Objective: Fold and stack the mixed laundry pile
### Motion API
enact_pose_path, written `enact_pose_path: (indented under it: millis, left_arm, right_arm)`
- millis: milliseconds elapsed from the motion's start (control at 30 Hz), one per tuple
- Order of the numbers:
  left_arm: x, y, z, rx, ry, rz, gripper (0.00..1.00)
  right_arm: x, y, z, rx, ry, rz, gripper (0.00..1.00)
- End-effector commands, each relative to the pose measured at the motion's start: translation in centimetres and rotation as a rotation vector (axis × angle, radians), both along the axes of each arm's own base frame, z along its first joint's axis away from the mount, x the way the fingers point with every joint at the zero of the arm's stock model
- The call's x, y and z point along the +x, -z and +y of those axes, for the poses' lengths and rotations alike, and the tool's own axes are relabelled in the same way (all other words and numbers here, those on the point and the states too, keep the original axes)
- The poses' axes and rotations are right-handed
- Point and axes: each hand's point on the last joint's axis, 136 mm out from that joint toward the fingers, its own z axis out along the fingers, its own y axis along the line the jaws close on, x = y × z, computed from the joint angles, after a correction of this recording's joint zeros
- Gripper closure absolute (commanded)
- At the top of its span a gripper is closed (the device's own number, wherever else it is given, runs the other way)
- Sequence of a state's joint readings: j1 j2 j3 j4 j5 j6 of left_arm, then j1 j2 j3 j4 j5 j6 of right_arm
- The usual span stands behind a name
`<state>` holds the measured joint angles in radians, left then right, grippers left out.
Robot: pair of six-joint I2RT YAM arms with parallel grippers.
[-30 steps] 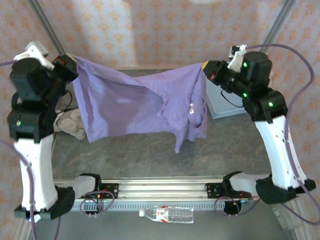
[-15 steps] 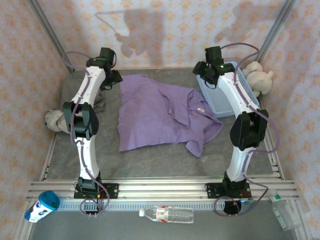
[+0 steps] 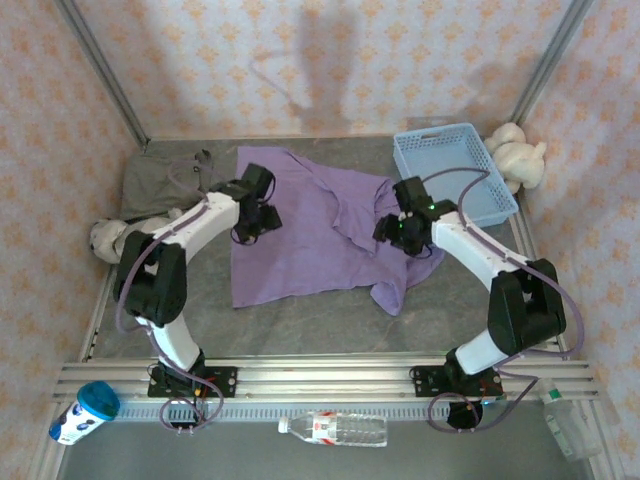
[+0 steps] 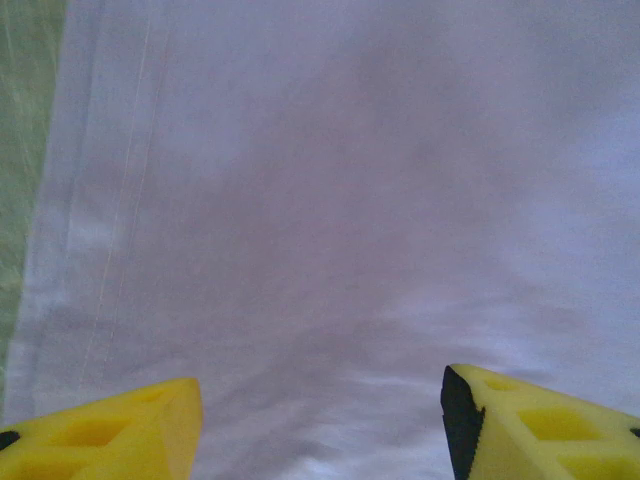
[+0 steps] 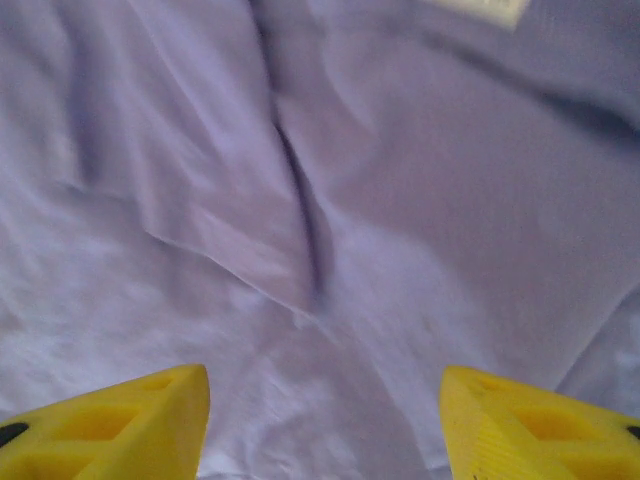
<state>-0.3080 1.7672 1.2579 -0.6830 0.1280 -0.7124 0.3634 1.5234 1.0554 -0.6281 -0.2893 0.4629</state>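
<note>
Centre: a large lavender-purple cloth T-shirt [image 3: 310, 235] lies spread over the middle of the grey table [image 3: 300, 320], with both arms leaning over it.
Left gripper [image 4: 320, 400]: yellow fingers apart, gap free, shirt cloth below.
Right gripper [image 5: 325, 400]: fingers apart, gap free, creased shirt cloth below.
Front strip: bare table between the shirt hem and the long aluminium rail [image 3: 320, 375], passable side to side.
Back left: a crumpled grey-olive garment [image 3: 165, 180] fills the corner beside the shirt.
Back right: a light blue plastic mesh basket [image 3: 455, 180] stands just beside the shirt.
Walls: one beige-grey plush toy [image 3: 105, 238] sits by the left arm's elbow, and another plush toy [image 3: 518, 155] sits to the right of the basket.
</note>
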Motion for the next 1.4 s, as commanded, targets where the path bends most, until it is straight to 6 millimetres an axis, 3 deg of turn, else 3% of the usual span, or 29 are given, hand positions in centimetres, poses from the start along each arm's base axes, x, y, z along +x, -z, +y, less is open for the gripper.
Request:
enact_pose_path:
  millis: [0, 200, 400, 467, 567, 700, 767, 900, 1033, 1300, 1367]
  left_arm:
    - [-1.6, 3.0, 0.7, 0.013, -0.077, 0.041, 0.36]
    - [-5.1, 5.5, 3.1, 0.1, -0.115, 0.103, 0.36]
    - [-9.5, 7.2, 6.3, 0.182, -0.159, 0.183, 0.36]
    - [-11.0, 7.6, 7.4, 0.197, -0.161, 0.213, 0.36]
    - [-11.5, 6.9, 8.0, 0.189, -0.16, 0.196, 0.36]
    - [-11.3, 4.3, 9.9, 0.312, -0.101, 0.198, 0.35]
    - [-11.2, 3.2, 10.9, 0.365, -0.078, 0.192, 0.35]
    - [-11.0, 2.0, 12.0, 0.407, -0.067, 0.173, 0.34]
    - [-11.6, 2.7, 12.3, 0.388, -0.09, 0.182, 0.34]
    - [-12.2, 4.2, 11.9, 0.349, -0.095, 0.21, 0.34]
    - [-12.1, 4.4, 11.7, 0.342, -0.092, 0.212, 0.34]
  right_arm:
    - [-0.1, 1.7, -0.1, -0.004, 0.033, 0.004, 0.38]
    - [-2.3, 5.1, 0.8, -0.084, -0.052, 0.133, 0.43]
    - [-8.3, 6.9, 3.8, -0.121, -0.191, 0.258, 0.45]
    - [-10.3, 6.5, 5.3, -0.086, -0.239, 0.281, 0.46]
    - [-11.7, 4.1, 7.7, -0.008, -0.314, 0.257, 0.46]
    - [-9.4, -0.1, 8.7, -0.01, -0.351, 0.136, 0.45]
    - [-7.7, -0.9, 8.9, -0.057, -0.372, 0.089, 0.44]
    - [-5.5, 1.0, 10.1, -0.11, -0.388, 0.105, 0.43]
    - [-3.8, 3.4, 10.3, -0.163, -0.337, 0.119, 0.43]
    - [-3.2, 4.9, 9.7, -0.197, -0.241, 0.127, 0.43]
    - [-3.2, 5.4, 10.0, -0.179, -0.233, 0.133, 0.51]
